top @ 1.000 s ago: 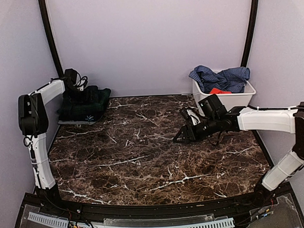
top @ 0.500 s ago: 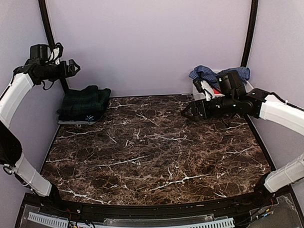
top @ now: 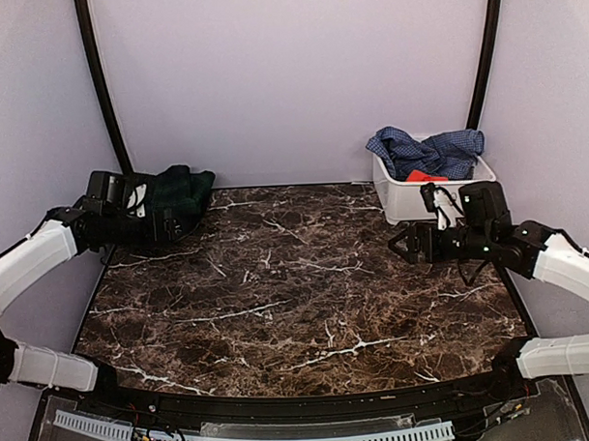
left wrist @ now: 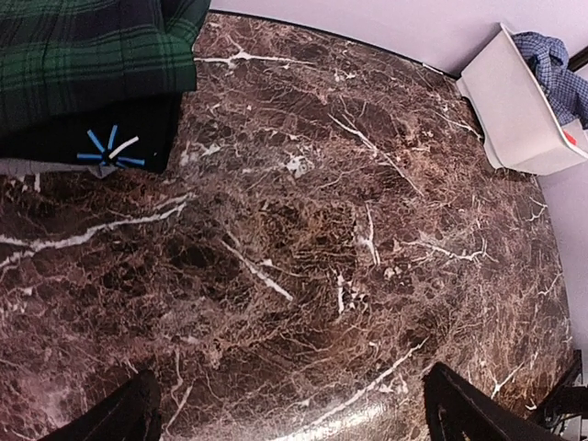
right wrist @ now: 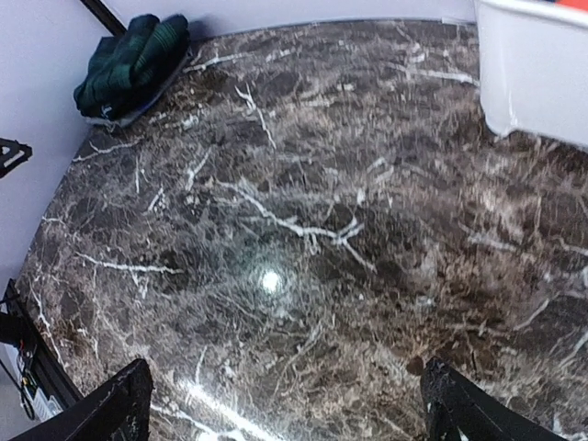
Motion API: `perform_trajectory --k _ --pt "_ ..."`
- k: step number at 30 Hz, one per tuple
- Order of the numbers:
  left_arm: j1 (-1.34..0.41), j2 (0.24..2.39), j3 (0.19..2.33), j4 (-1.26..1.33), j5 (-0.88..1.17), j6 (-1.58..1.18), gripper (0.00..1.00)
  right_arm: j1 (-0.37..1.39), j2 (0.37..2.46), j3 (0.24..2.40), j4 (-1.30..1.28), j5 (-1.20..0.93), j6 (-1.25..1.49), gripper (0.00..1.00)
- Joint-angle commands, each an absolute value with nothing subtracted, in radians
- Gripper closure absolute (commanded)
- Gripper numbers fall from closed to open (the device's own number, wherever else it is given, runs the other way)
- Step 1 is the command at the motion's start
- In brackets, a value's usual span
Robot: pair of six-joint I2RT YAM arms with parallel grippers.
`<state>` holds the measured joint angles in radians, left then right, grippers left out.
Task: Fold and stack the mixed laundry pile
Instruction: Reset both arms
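Observation:
The laundry lies in two places. A folded stack sits at the back left corner, with a dark green plaid garment on top of a black piece with a blue print. A blue checked shirt and a small red-orange piece fill the white bin. My left gripper hovers open just in front of the stack, holding nothing. Right of centre, my right gripper hangs open over bare marble, in front of the bin.
The table is dark brown marble with lilac walls close on three sides. The bin stands at the back right corner, and black poles run up both back corners. The stack also shows in the right wrist view.
The left arm rose from the stack and moved to just in front of it. The right arm rose and moved to the right. Both grippers opened wider.

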<state>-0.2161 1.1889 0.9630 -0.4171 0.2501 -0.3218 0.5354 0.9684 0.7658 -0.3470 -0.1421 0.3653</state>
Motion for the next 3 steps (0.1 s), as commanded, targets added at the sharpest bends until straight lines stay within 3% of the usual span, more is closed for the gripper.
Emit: perform_trajectory --k 1,3 --pt "-0.237 1.138 0.914 -0.353 0.238 -0.426 0.01 0.532 0.913 0.674 -0.251 -0.178 0.451 0.01" --pt "-0.24 1.153 0.913 -0.366 0.221 -0.45 0.01 0.532 0.896 0.654 -0.247 -0.177 0.454 0.01"
